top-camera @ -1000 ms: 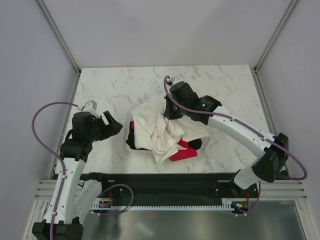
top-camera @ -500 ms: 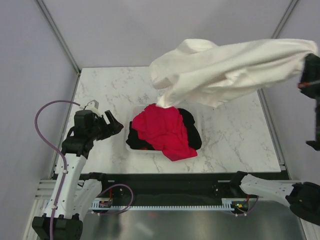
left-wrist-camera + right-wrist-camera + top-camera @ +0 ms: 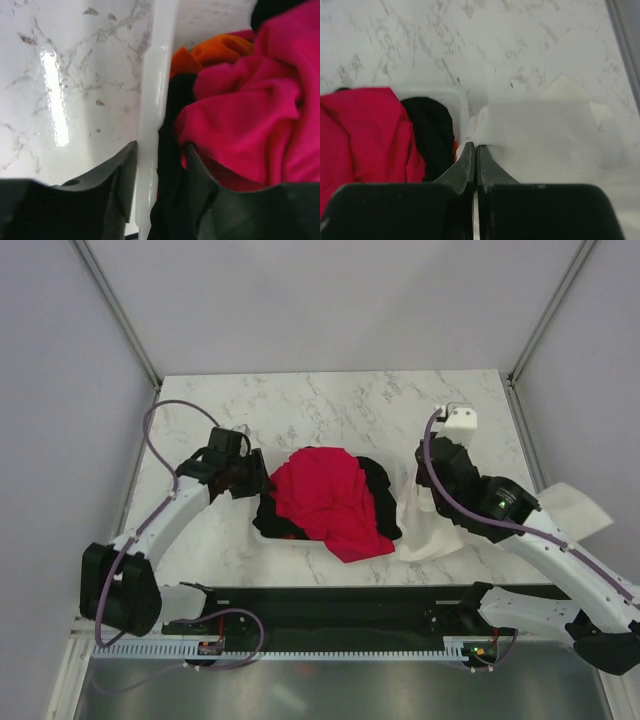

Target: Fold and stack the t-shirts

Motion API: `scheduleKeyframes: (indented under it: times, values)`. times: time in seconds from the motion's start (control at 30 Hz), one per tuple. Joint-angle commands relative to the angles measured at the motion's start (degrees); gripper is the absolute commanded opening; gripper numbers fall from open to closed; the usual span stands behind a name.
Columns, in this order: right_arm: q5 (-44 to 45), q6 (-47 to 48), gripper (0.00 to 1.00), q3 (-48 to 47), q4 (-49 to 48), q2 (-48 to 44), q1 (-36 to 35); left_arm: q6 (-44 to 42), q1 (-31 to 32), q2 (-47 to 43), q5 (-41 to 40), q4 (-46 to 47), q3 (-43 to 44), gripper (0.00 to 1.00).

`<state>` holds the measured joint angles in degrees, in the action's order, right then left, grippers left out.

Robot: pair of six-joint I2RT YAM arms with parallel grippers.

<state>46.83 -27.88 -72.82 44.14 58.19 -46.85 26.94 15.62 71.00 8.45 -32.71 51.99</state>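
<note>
Right of the basket, my right gripper is pinched shut on the white t-shirt; the shirt was up in the air half a second ago and now hangs from the raised gripper. My left gripper has moved in to the basket's left rim, jaws apart and straddling it. The red-pink t-shirt and black t-shirt are still inside.
</note>
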Motion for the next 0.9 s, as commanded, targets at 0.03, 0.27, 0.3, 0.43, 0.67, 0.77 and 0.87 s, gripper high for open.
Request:
scheduleKeyframes:
  times: [0.03,0.27,0.3,0.43,0.67,0.77,0.87]
  values:
    - [-9.1,-8.6,0.00,2.9,1.1,-4.2,-0.2,0.1,1.6,11.7,-6.7,2.1,5.6,0.37]
    - [-8.9,-6.9,0.00,5.4,1.6,-8.1,-0.2,3.6,-2.6,16.0,-12.0,-0.8,8.3,0.02]
    - [-8.9,-6.7,0.00,5.6,1.7,-8.6,-0.2,3.8,-3.7,16.0,-12.7,-1.2,9.0,0.02]
    - [-9.7,-6.8,0.00,6.7,1.8,-9.0,-0.2,6.4,-15.4,15.8,-10.6,-3.3,10.5,0.02]
    - [-11.6,-7.2,0.00,7.9,1.6,-8.5,-0.2,14.7,-37.7,19.6,0.3,-3.4,15.7,0.02]
    - [-12.5,-7.3,0.00,8.6,1.7,-9.4,-0.1,21.5,-42.0,21.7,1.9,-2.2,16.2,0.02]
    - [-13.8,-7.5,0.00,9.6,1.7,-9.9,-0.2,27.8,-43.4,23.7,2.3,1.3,16.0,0.02]
